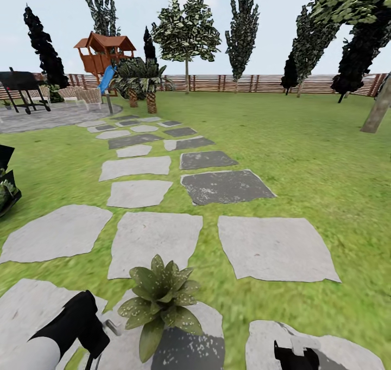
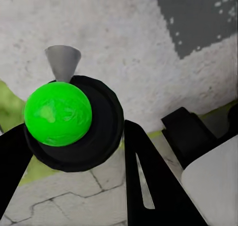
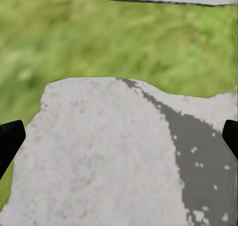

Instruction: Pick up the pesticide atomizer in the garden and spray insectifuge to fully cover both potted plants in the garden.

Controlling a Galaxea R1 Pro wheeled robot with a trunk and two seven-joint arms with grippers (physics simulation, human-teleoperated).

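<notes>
We have the left jaws (image 2: 74,151) clamped on the pesticide atomizer (image 2: 67,117), nozzle aimed past them toward the potted plant (image 1: 158,299) just beside, ready to spray, while the right jaws (image 3: 119,136) hang apart over a stepping stone (image 3: 99,156).

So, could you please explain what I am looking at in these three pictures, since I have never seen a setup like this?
This is a simulated two-armed wheeled robot in a garden. The wide picture comes from its head camera, looking down over lawn, grey stepping stones and one potted plant just ahead. The other two come from cameras near each gripper. The left gripper appears closed on the pesticide atomizer, seen end-on: green knob, black collar, grey nozzle. The right gripper is open and empty above one of those stones.
</notes>
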